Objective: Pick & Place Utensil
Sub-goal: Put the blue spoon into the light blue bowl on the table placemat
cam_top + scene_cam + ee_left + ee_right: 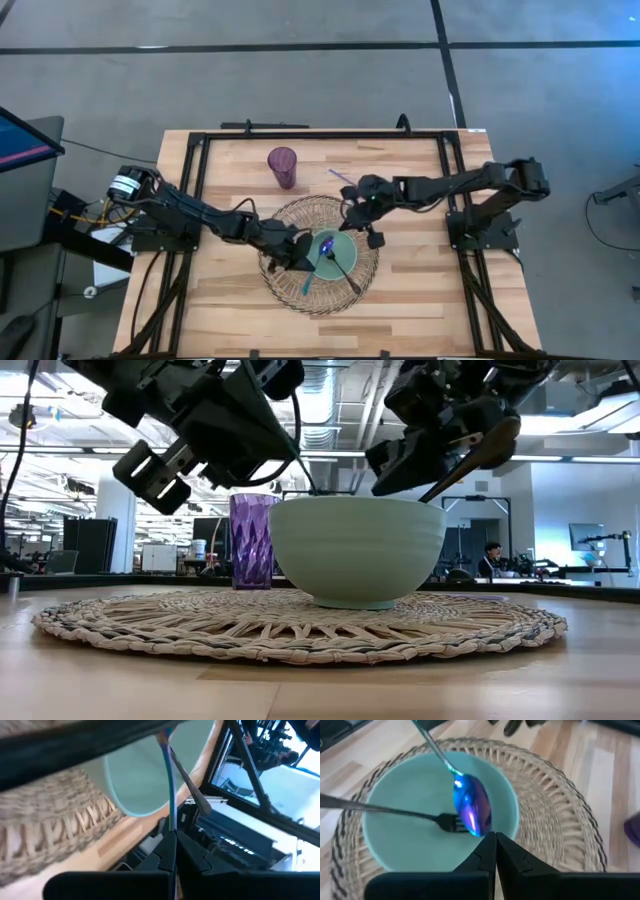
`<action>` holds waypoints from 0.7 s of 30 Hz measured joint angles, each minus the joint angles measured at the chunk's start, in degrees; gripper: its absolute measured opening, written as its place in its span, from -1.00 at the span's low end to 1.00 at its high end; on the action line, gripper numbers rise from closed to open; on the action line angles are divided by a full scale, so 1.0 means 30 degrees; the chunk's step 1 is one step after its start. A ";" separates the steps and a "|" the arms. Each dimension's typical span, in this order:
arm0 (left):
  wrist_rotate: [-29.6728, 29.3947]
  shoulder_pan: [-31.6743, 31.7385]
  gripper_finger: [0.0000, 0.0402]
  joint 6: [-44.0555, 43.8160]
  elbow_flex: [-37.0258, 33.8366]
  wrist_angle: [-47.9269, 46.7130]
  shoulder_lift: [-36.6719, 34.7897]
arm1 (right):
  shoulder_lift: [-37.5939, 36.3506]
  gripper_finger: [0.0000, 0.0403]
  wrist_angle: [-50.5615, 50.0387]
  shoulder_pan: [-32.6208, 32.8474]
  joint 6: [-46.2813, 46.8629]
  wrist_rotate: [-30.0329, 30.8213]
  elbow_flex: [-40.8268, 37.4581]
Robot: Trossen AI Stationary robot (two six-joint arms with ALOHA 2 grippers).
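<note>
A pale green bowl [330, 256] stands on a round woven placemat [300, 222]. A spoon with an iridescent blue head [472, 806] lies in it. A dark fork [395, 810] also rests in the bowl, its handle [470, 465] slanting up over the rim. My left gripper [171, 837] sits at the bowl's left rim, shut on the spoon. My right gripper [495, 842] hovers shut just over the bowl's far-right rim and touches nothing. My left gripper pinches the spoon's thin blue handle [172, 817] between its two fingers, which lie across it. It comes in low from the table's left. The spoon slants down over the rim, and its head [327, 245] lies inside the bowl.
A purple faceted cup [283, 166] stands on the table beyond the placemat, toward the far edge. A thin bluish stick [340, 177] lies to its right. The black frame rails [200, 160] run along the left, right and far sides of the table.
</note>
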 joint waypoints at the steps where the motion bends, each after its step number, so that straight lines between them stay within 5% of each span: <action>1: 0.0125 -0.0002 -0.98 -0.0380 0.0000 -0.0034 0.0005 | 0.0205 -1.00 0.0300 0.0132 0.0002 -0.0001 0.0000; 21: 0.1047 0.0741 -0.98 -0.2490 0.0004 0.0409 0.0747 | 0.3876 -1.00 0.2717 0.1005 0.0304 -0.1464 0.0696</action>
